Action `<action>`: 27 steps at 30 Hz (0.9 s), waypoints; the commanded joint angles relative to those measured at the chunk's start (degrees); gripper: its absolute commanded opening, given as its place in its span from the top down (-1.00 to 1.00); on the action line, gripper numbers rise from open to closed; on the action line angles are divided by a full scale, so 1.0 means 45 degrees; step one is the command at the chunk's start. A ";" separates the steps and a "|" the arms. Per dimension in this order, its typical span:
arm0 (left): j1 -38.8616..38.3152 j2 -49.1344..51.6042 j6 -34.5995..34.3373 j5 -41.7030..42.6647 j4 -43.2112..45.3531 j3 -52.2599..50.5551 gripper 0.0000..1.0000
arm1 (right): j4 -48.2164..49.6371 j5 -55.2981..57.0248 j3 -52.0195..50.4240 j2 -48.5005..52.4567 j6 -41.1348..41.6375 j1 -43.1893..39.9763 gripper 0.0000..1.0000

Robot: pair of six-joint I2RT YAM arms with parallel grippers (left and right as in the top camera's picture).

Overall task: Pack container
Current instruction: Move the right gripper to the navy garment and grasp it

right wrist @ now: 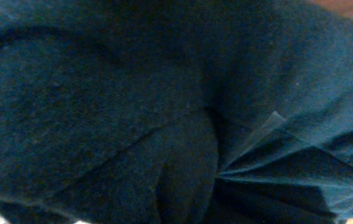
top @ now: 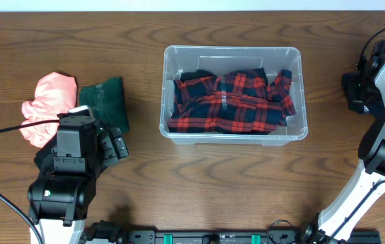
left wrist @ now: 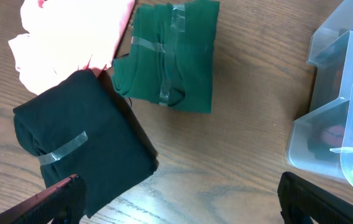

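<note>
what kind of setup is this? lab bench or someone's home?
Likely a lab bench: two arms mounted at a bare wood-grain table, taped-up folded garments staged as props, and a clear container holding a plaid shirt.

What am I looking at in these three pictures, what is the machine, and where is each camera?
These show two robot arms at a wooden table. One picture comes from above; the other two come from cameras on the arms' wrists.

From above, a clear plastic container sits mid-table with a red plaid shirt inside. On the left lie a pink cloth, a folded green cloth and a folded black cloth, the last two taped.

The left end effector hangs open over the black cloth, holding nothing. The right wrist picture is filled by dark fabric pressed close; that end effector grips it.
</note>
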 commanded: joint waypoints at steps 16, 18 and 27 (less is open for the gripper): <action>0.0053 0.0000 -0.0068 -0.0155 -0.0044 0.0214 -0.96 | -0.0869 -0.1020 -0.0325 -0.6227 0.0578 0.0500 0.97; 0.0053 0.0000 -0.0063 -0.0155 -0.0044 0.0214 -0.96 | -0.1088 -0.1030 -0.0325 -0.6674 0.0573 0.0801 0.98; 0.0053 0.0000 -0.0068 -0.0155 -0.0044 0.0214 -0.96 | -0.2011 -0.1345 -0.0325 -0.7606 0.0568 0.3876 0.98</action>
